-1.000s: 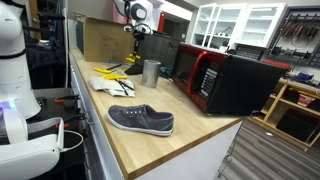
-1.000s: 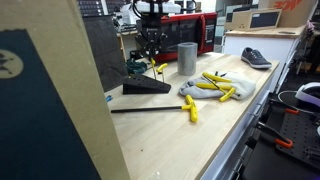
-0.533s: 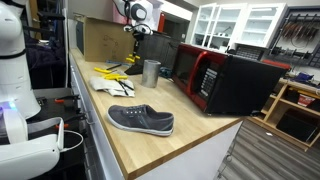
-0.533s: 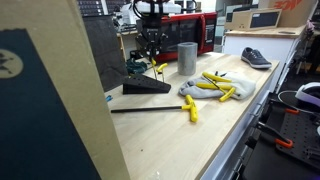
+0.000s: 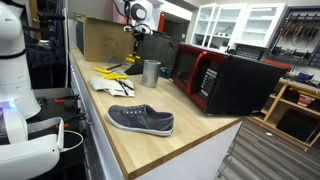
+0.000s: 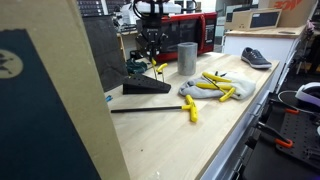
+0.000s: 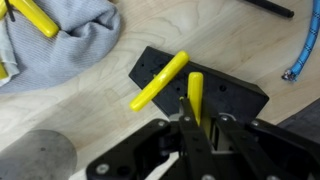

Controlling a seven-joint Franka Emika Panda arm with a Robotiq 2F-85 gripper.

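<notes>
pale wooden surface (image 5: 130, 140) runs the length of a workshop, with a red-and-black microwave (image 5: 225, 80), a metal cup (image 5: 151, 72) and a grey shoe (image 5: 141, 120) all well away from the jaws. the work in hand sits at the far end, where the arm hangs over a black block (image 7: 240, 95) drilled with holes.

the jaws are together, clamped on the yellow-handled tool (image 7: 195, 92). its handle stands roughly upright between them, and its lower end points down at the block directly beneath. the wrist view hides the tip behind the jaws, so i cannot tell whether it sits in a hole or only rests on the top face. a second yellow tool (image 7: 158, 82) leans across the block just beside the jaws, apart from them. a grey cloth (image 7: 60, 40) with more yellow handles lies further off on that same side.

the step looks like placing the held tool at the block. the next move probably calls for a straight vertical line, keeping the handle from tilting and keeping clear of the leaning tool alongside.
</notes>
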